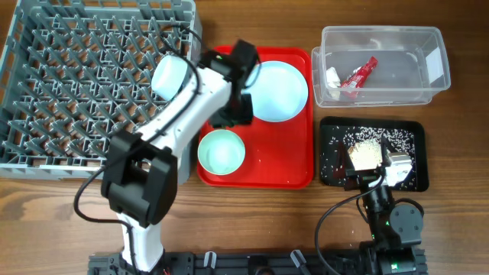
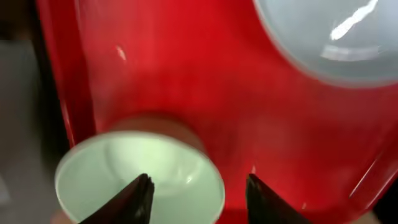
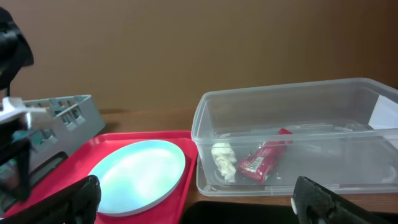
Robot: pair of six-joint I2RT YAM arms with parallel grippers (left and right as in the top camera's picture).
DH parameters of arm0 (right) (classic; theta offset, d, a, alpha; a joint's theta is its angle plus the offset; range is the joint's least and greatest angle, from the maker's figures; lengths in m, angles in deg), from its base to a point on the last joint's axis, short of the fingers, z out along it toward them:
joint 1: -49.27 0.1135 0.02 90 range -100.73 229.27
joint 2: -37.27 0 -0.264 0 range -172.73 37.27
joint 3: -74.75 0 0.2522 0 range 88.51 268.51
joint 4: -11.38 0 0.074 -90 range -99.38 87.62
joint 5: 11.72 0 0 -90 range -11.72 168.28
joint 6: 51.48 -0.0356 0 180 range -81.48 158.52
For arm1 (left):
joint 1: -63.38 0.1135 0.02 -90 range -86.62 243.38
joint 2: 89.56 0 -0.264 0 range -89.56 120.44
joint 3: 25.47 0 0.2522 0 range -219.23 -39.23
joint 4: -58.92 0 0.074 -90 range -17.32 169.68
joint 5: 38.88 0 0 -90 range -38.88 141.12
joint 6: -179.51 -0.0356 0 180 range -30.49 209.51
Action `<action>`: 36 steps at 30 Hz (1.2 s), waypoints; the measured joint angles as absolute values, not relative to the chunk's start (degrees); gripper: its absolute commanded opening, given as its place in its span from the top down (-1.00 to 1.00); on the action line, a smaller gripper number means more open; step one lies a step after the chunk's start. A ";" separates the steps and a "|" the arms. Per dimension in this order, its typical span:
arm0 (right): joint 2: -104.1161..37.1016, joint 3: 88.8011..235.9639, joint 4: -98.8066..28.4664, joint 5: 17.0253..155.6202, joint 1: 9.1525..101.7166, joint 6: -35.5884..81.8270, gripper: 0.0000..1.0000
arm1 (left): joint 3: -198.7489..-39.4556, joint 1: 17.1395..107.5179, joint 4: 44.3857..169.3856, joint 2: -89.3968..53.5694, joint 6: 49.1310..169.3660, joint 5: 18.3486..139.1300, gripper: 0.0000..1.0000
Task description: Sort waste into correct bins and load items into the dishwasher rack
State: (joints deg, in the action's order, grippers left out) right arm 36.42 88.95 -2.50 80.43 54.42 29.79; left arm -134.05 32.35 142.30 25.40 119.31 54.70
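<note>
At the left gripper (image 2: 199, 198): jaws apart, nothing held. Hangs over one side of the pale green bowl (image 2: 140, 177), one fingertip above the hollow, the other beyond the rim above the red serving tray (image 2: 186, 81). Whether either tip touches the bowl is impossible to tell from the blurred wrist view. Bowl upright on the tray, toward the edge on the rack side. Farther along the same tray, apart from the bowl, the pale blue plate (image 1: 279, 90), lying flat. Beside the tray, the dishwasher rack (image 1: 69, 76), with the pale blue bowl (image 1: 171, 76) among the pegs at the edge next to the tray, partly covered by the left arm.

At the right gripper (image 3: 196, 190): fingers spread wide, nothing between them. Sits well above the shallow black tray (image 1: 409, 134), pointing toward the clear tub (image 3: 348, 124). Scattered on the black tray, pale crumbs (image 1: 374, 139). Inside the tub, on its floor, the red wrapper (image 3: 264, 158) with the crumpled white napkin (image 3: 224, 160) just beside it. Tub and black tray side by side on the wooden table (image 1: 46, 214), across the red tray from the rack.
</note>
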 measured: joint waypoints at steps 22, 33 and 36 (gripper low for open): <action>36.42 88.95 -2.50 80.43 54.42 29.79 -1.00 | -122.42 22.21 135.59 24.35 125.98 46.30 0.28; 36.42 88.95 -2.50 80.43 54.42 29.79 -1.00 | -122.66 19.96 129.85 24.32 119.77 63.81 0.13; 36.42 88.95 -2.50 80.43 54.42 29.79 -1.00 | -126.32 21.97 135.99 23.36 119.34 62.78 0.00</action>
State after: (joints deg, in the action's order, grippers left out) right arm 36.42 88.95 -2.50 80.43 54.42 29.79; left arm -126.32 21.97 135.99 23.36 119.34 62.78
